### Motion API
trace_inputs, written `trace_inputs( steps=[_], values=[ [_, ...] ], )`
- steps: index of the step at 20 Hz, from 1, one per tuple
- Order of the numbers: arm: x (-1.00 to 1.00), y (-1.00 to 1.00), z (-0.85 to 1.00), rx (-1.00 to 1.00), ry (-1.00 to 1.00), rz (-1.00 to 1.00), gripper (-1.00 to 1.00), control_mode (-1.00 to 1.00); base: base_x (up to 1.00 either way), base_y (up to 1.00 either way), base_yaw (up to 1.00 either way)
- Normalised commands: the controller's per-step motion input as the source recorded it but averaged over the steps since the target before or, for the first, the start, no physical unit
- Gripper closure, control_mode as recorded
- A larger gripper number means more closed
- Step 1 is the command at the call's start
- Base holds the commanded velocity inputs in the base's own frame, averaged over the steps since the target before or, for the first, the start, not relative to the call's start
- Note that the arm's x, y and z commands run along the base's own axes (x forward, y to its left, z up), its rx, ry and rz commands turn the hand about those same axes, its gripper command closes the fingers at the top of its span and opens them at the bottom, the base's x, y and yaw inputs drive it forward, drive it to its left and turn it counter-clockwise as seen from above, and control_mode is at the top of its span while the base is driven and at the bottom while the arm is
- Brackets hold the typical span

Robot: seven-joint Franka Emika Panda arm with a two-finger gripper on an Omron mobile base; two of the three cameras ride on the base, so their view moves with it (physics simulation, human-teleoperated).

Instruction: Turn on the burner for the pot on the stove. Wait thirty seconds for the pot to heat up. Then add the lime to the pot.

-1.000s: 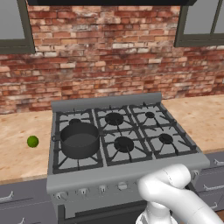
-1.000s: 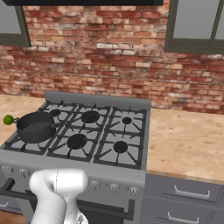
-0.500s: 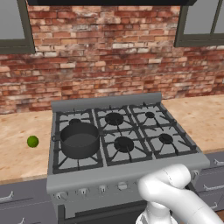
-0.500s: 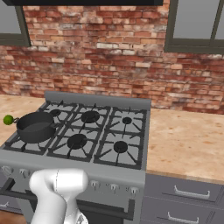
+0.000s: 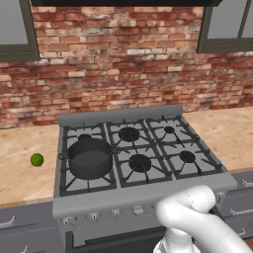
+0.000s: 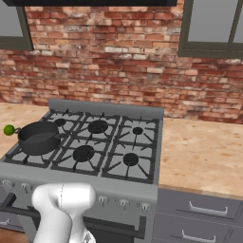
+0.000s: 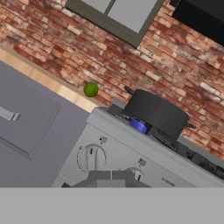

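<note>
Gripper (image 7: 111,177): fingers closed together, nothing held, pressed low against the front panel at a knob (image 7: 136,175) partly hidden behind them. Stove (image 5: 143,195): six-burner gas range, front knob row facing the hand. Pot (image 5: 89,157): lidless, seated on the front-left grate; a blue flame (image 7: 138,126) shows beneath it in the hand view, so the burner (image 7: 154,133) appears lit and the heating wait is judged the step in hand. Lime (image 5: 37,159): on the wooden counter (image 5: 24,173) left of the stove, well apart from the pot. Next move calls for lifting clear, opening, and reaching left over the counter. Obstructions: none evident; brick wall (image 5: 123,74) behind, drawers (image 6: 199,213) below.
</note>
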Motion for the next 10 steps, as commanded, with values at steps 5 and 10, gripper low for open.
trace_inputs(
  steps=[5,10],
  values=[
    [0.0,0.0,0.0,0.0,0.0,0.0,1.0,-1.0,0.0,0.0,0.0],
    [0.0,0.0,0.0,0.0,0.0,0.0,1.0,-1.0,0.0,0.0,0.0]
  ],
)
